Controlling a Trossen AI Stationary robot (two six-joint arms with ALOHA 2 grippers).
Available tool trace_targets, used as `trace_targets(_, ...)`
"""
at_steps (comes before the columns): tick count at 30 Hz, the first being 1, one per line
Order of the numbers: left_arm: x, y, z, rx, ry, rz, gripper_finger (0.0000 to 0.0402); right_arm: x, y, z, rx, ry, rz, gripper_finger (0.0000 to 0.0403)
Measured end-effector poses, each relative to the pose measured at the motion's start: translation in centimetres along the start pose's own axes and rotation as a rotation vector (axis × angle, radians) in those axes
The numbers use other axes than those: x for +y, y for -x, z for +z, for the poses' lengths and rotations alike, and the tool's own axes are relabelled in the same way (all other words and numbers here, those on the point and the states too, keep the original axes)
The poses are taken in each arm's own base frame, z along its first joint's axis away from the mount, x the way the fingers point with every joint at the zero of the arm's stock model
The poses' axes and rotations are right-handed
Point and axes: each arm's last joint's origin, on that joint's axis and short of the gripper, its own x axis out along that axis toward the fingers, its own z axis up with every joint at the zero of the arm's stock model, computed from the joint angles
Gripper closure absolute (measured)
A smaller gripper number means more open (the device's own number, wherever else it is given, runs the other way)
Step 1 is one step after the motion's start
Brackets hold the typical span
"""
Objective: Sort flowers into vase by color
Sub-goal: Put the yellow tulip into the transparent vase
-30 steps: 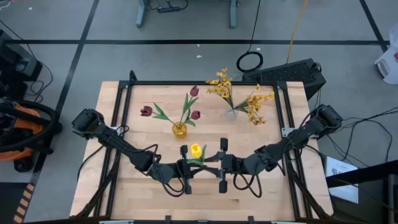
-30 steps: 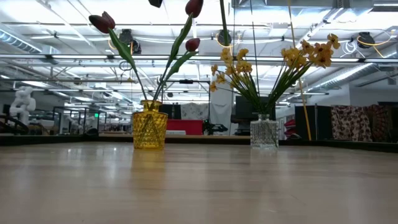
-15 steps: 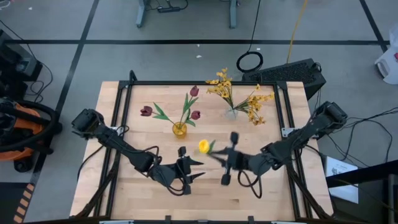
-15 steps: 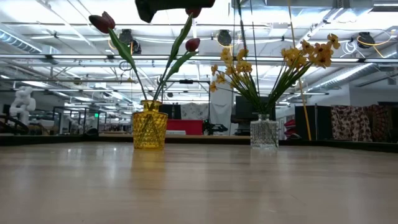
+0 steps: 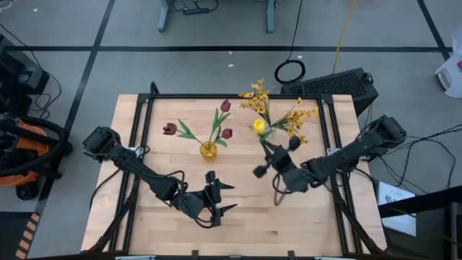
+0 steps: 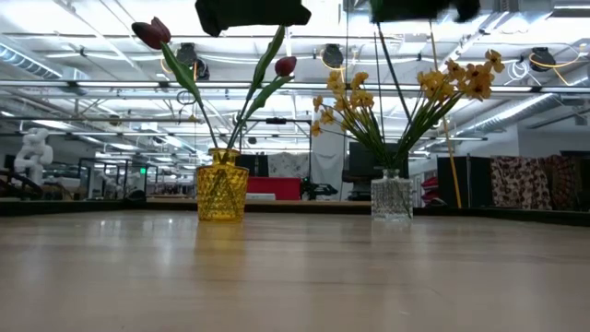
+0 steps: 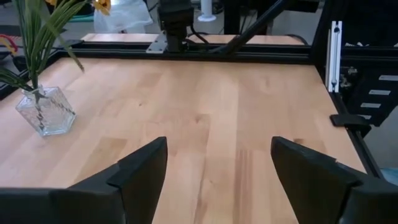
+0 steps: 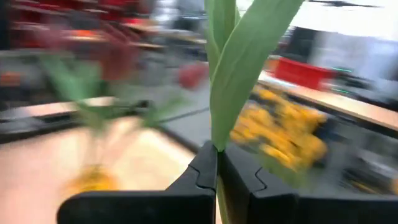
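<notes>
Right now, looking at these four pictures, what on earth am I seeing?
It is a robot with two dark arms working over a wooden table, and each arm ends in a two-finger claw. One picture looks straight down from above, one looks level across the tabletop, and two come from cameras on the arms' wrists. On the table stand a yellow vase holding dark red tulips and a clear vase holding small yellow blossoms. The right claw is shut on the green stem of a yellow tulip, with the bloom close to the clear vase. The left claw is open and holds nothing, over the middle of the table.
</notes>
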Motion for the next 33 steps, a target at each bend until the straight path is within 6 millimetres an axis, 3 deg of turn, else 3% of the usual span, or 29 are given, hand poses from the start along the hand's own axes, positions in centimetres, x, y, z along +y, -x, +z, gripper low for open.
trace_targets(5,0.0,0.0,0.0,0.004,-0.003,0.001,0.0109,-0.3,-2.9,-3.9,-0.028,-0.104,-0.311,0.0402)
trace_targets(13,0.2,-0.2,0.0,0.005,-0.008,0.008,0.0109,-1.6,-7.6,-5.8,-0.034,-0.203,-0.476,0.0403)
trace_targets(18,0.2,-0.1,0.0,0.005,-0.008,0.007,0.0109,-2.6,-9.3,-5.9,-0.039,-0.241,-0.535,0.0403)
trace_targets(33,0.2,-0.1,-0.1,0.012,-0.014,0.009,0.0109,-2.8,-10.4,-3.4,-0.023,-0.186,-0.515,0.0402)
